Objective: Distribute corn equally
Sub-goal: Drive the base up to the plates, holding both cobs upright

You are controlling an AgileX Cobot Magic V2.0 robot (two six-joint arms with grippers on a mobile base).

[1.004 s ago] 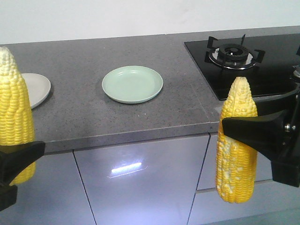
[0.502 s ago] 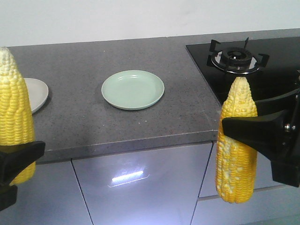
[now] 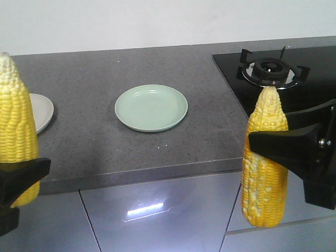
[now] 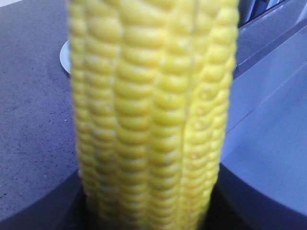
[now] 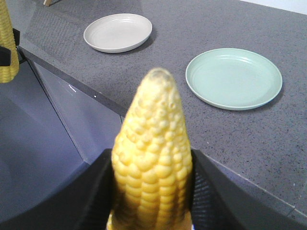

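Left pincer (image 3: 22, 176) clamps one upright corn cob (image 3: 16, 121), right pincer (image 5: 151, 191) another cob (image 3: 264, 194) (both tips up).

the left hand (image 3: 23, 176) and right hand (image 3: 265, 144) are black, wedge-shaped

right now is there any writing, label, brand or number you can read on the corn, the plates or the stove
No readable text in any view.
The left cob and right cob have no sticker or label.
The green plate and white plate are plain.
The stove shows no brand, number or sign on the part in view.
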